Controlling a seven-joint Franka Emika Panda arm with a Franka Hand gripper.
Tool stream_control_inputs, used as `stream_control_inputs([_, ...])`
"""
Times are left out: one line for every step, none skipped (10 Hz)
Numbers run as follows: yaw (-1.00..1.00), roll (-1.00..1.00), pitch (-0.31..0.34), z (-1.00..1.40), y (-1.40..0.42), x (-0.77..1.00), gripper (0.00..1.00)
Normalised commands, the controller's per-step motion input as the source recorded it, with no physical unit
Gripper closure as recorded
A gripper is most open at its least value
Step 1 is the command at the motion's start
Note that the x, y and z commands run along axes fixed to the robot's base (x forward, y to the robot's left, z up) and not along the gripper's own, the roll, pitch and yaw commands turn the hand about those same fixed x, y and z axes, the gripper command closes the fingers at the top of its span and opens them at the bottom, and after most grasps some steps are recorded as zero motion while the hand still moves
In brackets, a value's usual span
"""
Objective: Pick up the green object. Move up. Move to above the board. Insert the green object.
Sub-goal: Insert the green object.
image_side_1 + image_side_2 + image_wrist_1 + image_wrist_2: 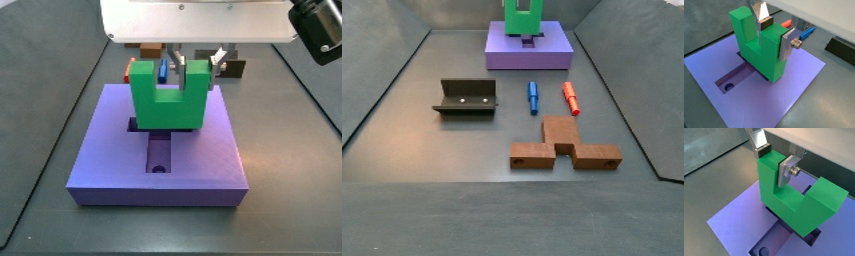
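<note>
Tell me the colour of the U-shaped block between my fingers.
Green U-shaped block, clearest in a side view.

Dull grey floor, sloped grey walls around; even light.

My gripper ends in two flat silver metal fingers, thin plates with squared edges. One finger carries a small dark rectangular pad at its tip, seen in both wrist views. The other is fastened by a round silver bolt head on its outer face. Above them, in a side view, my hand is a broad white housing with a black camera block on its right corner.
</note>
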Motion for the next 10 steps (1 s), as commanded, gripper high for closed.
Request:
stream_control_inputs([0.03, -0.13, -0.090, -0.03, 0.01, -0.14, 1.00])
stream_control_inputs([0.03, -0.14, -0.076, 0.00, 0.03, -0.13, 1.00])
stream_control_inputs([0.01, -0.13, -0.077, 0.00, 0.04, -0.15, 1.00])
stream_control_inputs([0.00, -0.11, -0.081, -0.02, 0.01, -0.15, 1.00])
stream_control_inputs([0.00, -0.06, -0.077, -0.03, 0.00, 0.00, 1.00])
stream_control_inputs([-0.01, -0.02, -0.017, -0.05, 0.00, 0.00, 1.00])
stream_control_inputs([-0.04, 0.00, -0.029, -0.11, 0.00, -0.01, 1.00])
stream_control_inputs([-0.02, -0.04, -0.030, -0.07, 0.00, -0.02, 1.00])
stream_control_inputs([0.00, -0.07, -0.036, -0.04, 0.00, -0.04, 1.00])
stream_control_inputs([0.00, -0.06, -0.074, -0.02, 0.00, -0.16, 1.00])
